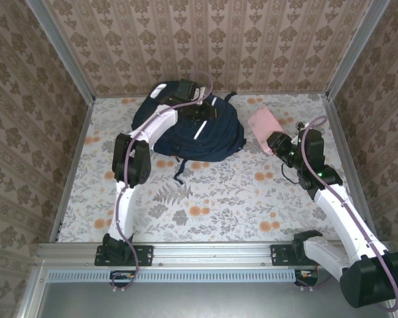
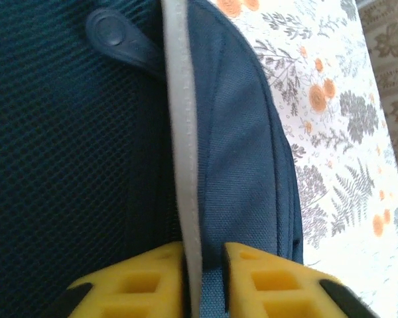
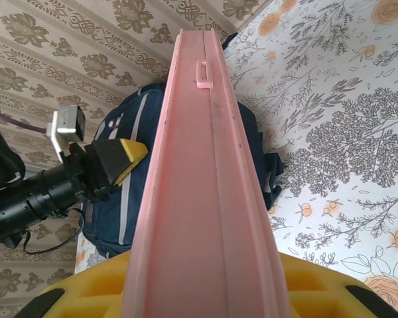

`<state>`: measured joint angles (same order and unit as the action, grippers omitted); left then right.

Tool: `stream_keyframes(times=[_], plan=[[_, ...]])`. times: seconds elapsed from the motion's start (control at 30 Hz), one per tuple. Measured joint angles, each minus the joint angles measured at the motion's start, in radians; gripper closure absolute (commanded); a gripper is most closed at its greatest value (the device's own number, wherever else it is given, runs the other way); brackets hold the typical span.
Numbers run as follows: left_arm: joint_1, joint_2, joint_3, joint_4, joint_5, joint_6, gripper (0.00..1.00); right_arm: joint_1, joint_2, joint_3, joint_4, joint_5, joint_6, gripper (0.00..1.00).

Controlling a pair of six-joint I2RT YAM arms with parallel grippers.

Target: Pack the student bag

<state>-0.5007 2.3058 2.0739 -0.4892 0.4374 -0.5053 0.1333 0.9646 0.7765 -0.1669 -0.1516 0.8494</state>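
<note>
Worktop (image 1: 219,199) with a floral print is carrying the student bag (image 1: 198,132), which is lying flat toward the far edge, left of centre, with its dark straps trailing toward the arms. The left arm is reaching over the bag, and the left end effector (image 1: 200,114) is sitting on its upper middle.

In the left wrist view this end effector (image 2: 203,281) is clenching on the student bag (image 2: 245,165). Its yellow fingers (image 2: 149,281) are closing from both sides on a grey-white trim (image 2: 182,132) that is running along a seam between dark mesh and smooth navy cloth. A dark zip pull (image 2: 113,33) is lying on the mesh just beside the trim, farther up.

The right end effector (image 1: 273,140) is grasping a pink case (image 1: 262,122), holding it just to the right of the bag, near it but apart.

In the right wrist view the pink case (image 3: 205,165) is standing on edge between the yellow fingers (image 3: 86,291) of the right end effector (image 3: 205,291), its far end pointing toward the wallpapered back wall. The student bag (image 3: 103,225) is lying to its left, with the left end effector (image 3: 113,162) resting on it. Whether the case is touching the worktop (image 3: 345,132) I cannot tell.
</note>
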Motion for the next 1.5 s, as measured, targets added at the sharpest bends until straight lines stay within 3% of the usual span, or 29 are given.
stream_keyframes(times=[0.3,0.53,0.8,1.1,1.33,1.5], plan=[[0.011,-0.014,0.069,-0.097,0.005,0.010,1.00,0.000,0.000,0.000,0.006,-0.028,0.014,0.68],[0.102,-0.203,0.009,-0.124,0.067,-0.010,1.00,0.000,0.034,0.000,0.018,-0.074,0.035,0.67],[0.180,-0.337,-0.045,-0.137,0.166,-0.069,1.00,0.050,0.156,-0.008,0.167,-0.232,0.098,0.67],[0.175,-0.348,-0.090,-0.127,0.240,-0.119,1.00,0.219,0.418,0.095,0.346,-0.331,0.194,0.66],[0.174,-0.409,-0.146,-0.109,0.266,-0.161,1.00,0.304,0.792,0.358,0.477,-0.323,0.263,0.60],[0.174,-0.458,-0.187,-0.110,0.275,-0.166,1.00,0.357,1.067,0.551,0.581,-0.329,0.328,0.46]])
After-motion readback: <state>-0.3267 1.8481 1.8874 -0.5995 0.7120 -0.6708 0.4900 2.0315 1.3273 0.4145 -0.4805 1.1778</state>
